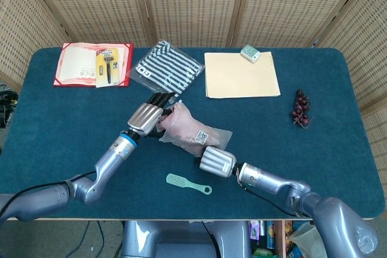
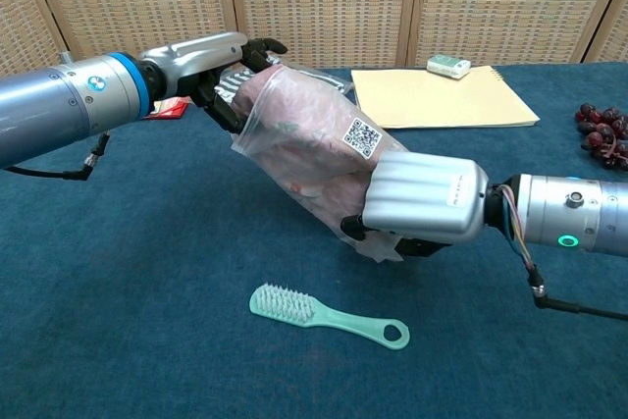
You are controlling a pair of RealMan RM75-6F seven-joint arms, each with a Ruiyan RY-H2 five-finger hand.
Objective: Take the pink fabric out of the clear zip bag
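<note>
A clear zip bag [image 1: 192, 132] [image 2: 312, 149] with a QR label holds the pink fabric [image 2: 289, 125] and slopes between both hands, its upper end raised and its lower end down at the blue table. My left hand [image 1: 147, 118] [image 2: 228, 64] grips the bag's upper end, dark fingers curled round it. My right hand [image 1: 216, 161] [image 2: 422, 205] grips the bag's lower end, which is bunched under its silver back. The fingers of the right hand are mostly hidden beneath the hand.
A green brush [image 1: 187, 183] [image 2: 327, 315] lies on the table [image 1: 48, 125] just in front of the bag. Further back are a striped cloth [image 1: 167, 66], a tan folder [image 1: 240, 75] with a small box [image 1: 250, 53], a red folder with a razor pack [image 1: 92, 64], and grapes [image 1: 300, 107] at right.
</note>
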